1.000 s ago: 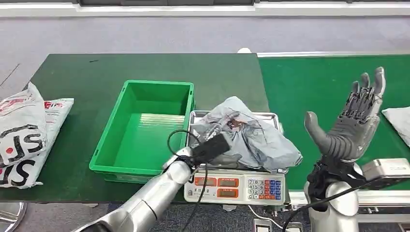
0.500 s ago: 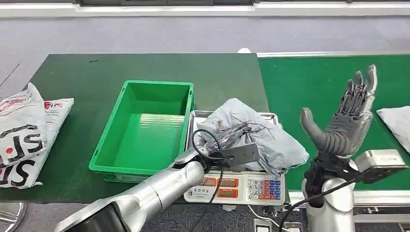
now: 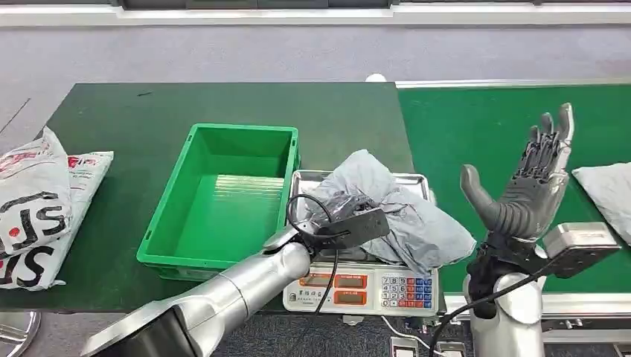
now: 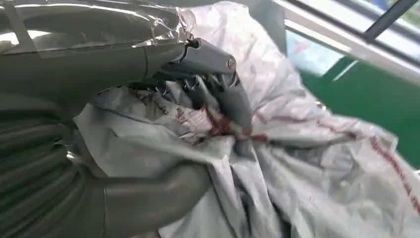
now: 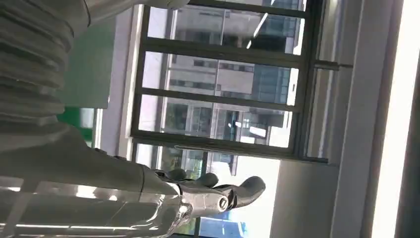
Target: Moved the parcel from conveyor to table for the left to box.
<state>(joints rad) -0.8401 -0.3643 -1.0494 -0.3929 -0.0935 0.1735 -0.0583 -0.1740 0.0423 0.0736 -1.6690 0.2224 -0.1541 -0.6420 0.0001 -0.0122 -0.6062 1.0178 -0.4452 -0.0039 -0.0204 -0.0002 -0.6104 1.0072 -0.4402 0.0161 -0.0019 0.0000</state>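
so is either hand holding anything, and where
The left hand grips the grey parcel by its crumpled near side, on the scale. The right hand holds nothing.

Colours, scale area
Grey parcel with red print; green bin; dark green table; silver scale, orange displays.

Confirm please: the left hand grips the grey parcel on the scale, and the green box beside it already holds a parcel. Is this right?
Not quite. The left hand does grip the grey parcel on the scale, but the green box beside it holds nothing, as the head view shows.
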